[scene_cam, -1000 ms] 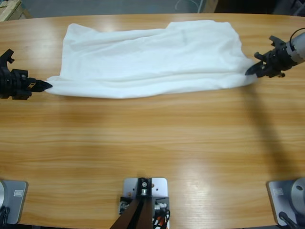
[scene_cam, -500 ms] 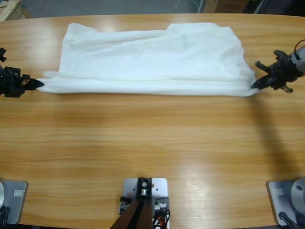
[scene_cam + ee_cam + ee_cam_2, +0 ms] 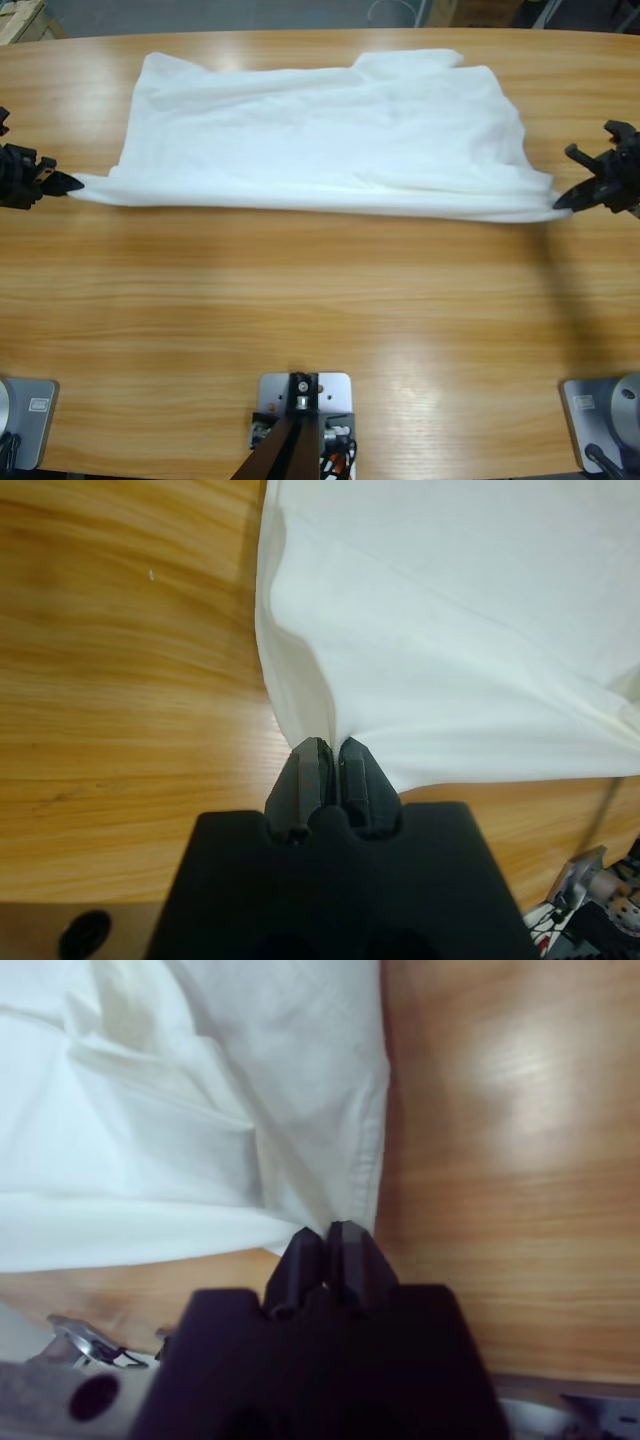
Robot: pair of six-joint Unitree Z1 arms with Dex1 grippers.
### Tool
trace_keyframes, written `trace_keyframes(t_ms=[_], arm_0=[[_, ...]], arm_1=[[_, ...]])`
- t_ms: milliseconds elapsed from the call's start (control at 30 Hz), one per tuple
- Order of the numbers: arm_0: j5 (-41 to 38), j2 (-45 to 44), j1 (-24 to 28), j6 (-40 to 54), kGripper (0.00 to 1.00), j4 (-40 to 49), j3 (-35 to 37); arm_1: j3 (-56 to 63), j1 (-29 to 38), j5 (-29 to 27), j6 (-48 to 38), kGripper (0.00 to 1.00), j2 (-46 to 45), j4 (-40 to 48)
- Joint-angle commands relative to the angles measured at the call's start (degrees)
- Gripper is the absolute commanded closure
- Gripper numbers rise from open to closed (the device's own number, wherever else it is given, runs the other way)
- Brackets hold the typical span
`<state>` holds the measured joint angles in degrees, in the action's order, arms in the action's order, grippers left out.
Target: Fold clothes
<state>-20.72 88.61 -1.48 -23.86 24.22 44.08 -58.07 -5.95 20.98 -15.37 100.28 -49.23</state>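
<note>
A white T-shirt [image 3: 320,130] lies spread across the far half of the wooden table [image 3: 320,310], its near edge pulled taut into a long fold. At the far left, my left gripper [image 3: 72,184] is shut on the shirt's left corner. The left wrist view shows the cloth [image 3: 450,630] pinched between the left gripper [image 3: 330,752] tips. On the far right, my right gripper [image 3: 560,203] is shut on the shirt's right corner. In the right wrist view the hemmed fabric [image 3: 200,1090] gathers into the right gripper [image 3: 326,1232].
Bare wood fills the near half of the table. A pale wooden crate corner [image 3: 20,18] sits beyond the table's far left edge.
Both grippers have moved outward, drawing the shirt's near edge wider and tauter. The right gripper has travelled farthest, down and to the right.
</note>
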Motion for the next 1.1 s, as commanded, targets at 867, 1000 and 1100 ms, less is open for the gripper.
trace_keyframes(t_ms=[867, 1000, 1100], arm_0=[[1.0, -6.0, -5.5, -7.1, 1.000, 4.3, -2.2], [1.6, -9.5, -5.5, -7.3, 1.000, 6.2, -2.1], [1.6, -11.3, -5.6, -7.4, 1.000, 7.8, -2.1]], arm_1=[[-2.0, -1.5, 3.3, 0.8, 0.000, 0.7, -12.7], [-1.9, -1.5, 2.4, -0.2, 0.000, -3.5, -13.1], [-1.8, -1.5, 2.5, -0.4, 0.000, -5.0, -13.2]])
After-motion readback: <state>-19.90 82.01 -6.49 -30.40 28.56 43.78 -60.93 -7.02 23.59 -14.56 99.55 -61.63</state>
